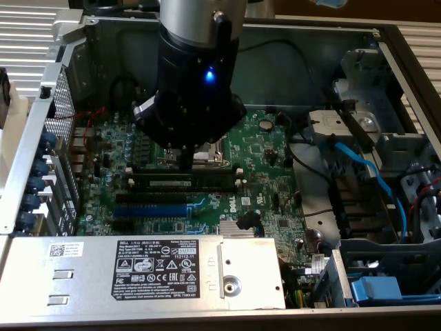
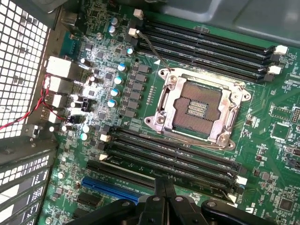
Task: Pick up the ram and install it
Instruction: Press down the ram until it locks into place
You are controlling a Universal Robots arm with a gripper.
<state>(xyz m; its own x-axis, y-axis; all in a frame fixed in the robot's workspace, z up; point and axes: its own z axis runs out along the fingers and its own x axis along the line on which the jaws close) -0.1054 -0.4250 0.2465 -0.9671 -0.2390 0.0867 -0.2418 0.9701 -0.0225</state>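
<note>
The ram [image 1: 180, 183] sits upright in a black memory slot on the motherboard [image 1: 265, 165], beside the CPU socket [image 2: 197, 108]. The gripper [image 1: 187, 165] stands directly above it, fingers pressed together and touching its upper edge. A blue expansion slot [image 2: 112, 188] lies near.

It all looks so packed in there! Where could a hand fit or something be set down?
Bare spots: the power supply's flat metal top, and the grey case floor beyond the motherboard. Crowded under the pincer and around the blue cable.
</note>
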